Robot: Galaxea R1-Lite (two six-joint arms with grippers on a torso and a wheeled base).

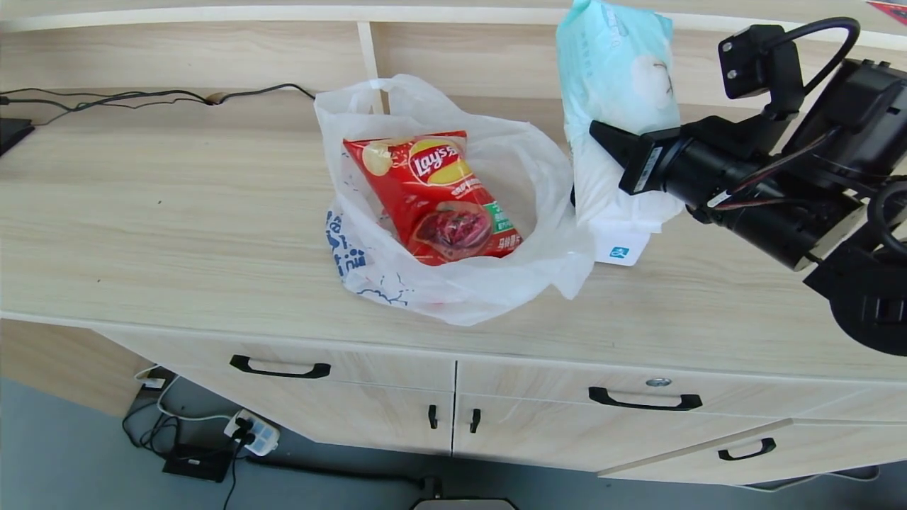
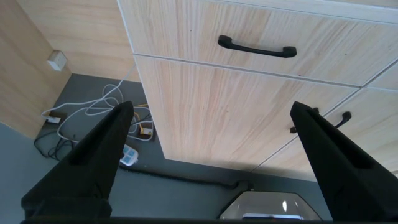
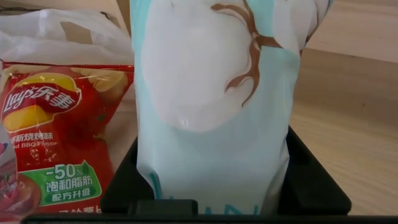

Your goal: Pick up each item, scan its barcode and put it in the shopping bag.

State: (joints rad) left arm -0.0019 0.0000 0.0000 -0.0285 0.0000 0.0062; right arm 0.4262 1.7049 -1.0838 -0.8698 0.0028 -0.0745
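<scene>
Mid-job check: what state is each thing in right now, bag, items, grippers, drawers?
Shopping bag: open, on the counter.
Chip bag: inside the shopping bag, leaning.
Tissue pack: upright, held beside the bag.
Right gripper: shut on the tissue pack.
Left gripper: open, empty, facing the drawers.
Lower right drawer: looks slightly ajar.

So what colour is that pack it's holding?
The tissue pack is pale aqua and white with a brown sprig; clearest in right wrist view.

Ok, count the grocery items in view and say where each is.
2. The chip bag lies inside the shopping bag; the tissue pack is upright in the right gripper, beside that bag. Others may be hidden under the chip bag.
</scene>
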